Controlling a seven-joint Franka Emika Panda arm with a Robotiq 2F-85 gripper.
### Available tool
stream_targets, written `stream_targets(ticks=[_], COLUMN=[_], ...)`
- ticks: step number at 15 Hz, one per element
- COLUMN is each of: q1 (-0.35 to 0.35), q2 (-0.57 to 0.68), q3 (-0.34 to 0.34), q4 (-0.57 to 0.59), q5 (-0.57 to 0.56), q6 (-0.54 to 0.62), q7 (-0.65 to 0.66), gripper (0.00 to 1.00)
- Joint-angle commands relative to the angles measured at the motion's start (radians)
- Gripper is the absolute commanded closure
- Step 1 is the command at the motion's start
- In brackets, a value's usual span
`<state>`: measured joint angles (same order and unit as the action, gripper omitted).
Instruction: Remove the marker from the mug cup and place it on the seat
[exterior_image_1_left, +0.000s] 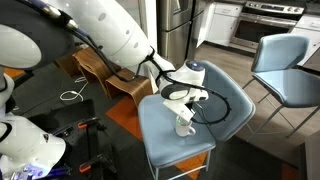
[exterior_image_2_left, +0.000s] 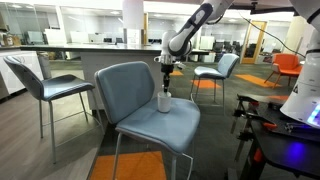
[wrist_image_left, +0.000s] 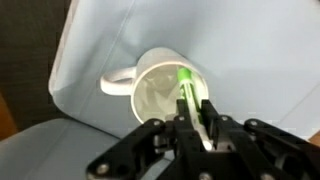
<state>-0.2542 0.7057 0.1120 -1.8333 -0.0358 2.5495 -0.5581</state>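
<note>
The white mug cup (wrist_image_left: 150, 95) stands on the light blue-grey seat (wrist_image_left: 100, 35), handle to the left in the wrist view. It also shows in both exterior views (exterior_image_1_left: 184, 125) (exterior_image_2_left: 164, 101), near the middle of the seat (exterior_image_1_left: 160, 145) (exterior_image_2_left: 150, 125). The green marker (wrist_image_left: 184, 85) rises out of the mug's mouth, its lower end still inside. My gripper (wrist_image_left: 196, 122) is straight above the mug, and its fingers are shut on the marker's upper part. The gripper also shows in both exterior views (exterior_image_1_left: 186, 100) (exterior_image_2_left: 166, 70).
A second blue-grey chair on thin metal legs (exterior_image_1_left: 290, 70) (exterior_image_2_left: 50, 85) stands nearby. A third similar chair (exterior_image_2_left: 222, 68) and an orange one (exterior_image_2_left: 288, 65) are further back. A wooden piece (exterior_image_1_left: 95, 70) and cables lie on the floor beside the arm's base.
</note>
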Motion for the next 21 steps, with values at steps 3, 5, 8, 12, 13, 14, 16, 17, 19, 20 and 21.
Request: stream_targets(ticks=[3, 5, 8, 12, 13, 14, 16, 17, 19, 20, 21], q1=[0.116, 0.146, 0.195, 0.238, 0.249, 0.259, 0.289, 0.304, 0.339, 0.356, 0.366], q2=[-0.137, -0.151, -0.133, -0.050, -0.021, 0.018, 0.102, 0.143, 0.220, 0.253, 0.283], q3=[-0.069, -0.055, -0.036, -0.011, -0.010, -0.009, -0.017, -0.021, -0.033, -0.039, -0.038], q4=[-0.084, -0.063, -0.019, 0.046, 0.064, 0.088, 0.151, 0.184, 0.254, 0.289, 0.323], q5=[-0.107, -0.126, -0.131, -0.124, -0.130, -0.136, -0.169, -0.190, -0.242, -0.271, -0.290], q6=[-0.043, -0.132, -0.253, -0.370, -0.385, -0.404, -0.463, -0.490, -0.532, -0.548, -0.560], q7=[0.110, 0.111, 0.102, 0.068, 0.069, 0.067, 0.072, 0.077, 0.092, 0.095, 0.089], gripper=[0.95, 0.95, 0.95, 0.95, 0.95, 0.95, 0.95, 0.95, 0.95, 0.95, 0.95])
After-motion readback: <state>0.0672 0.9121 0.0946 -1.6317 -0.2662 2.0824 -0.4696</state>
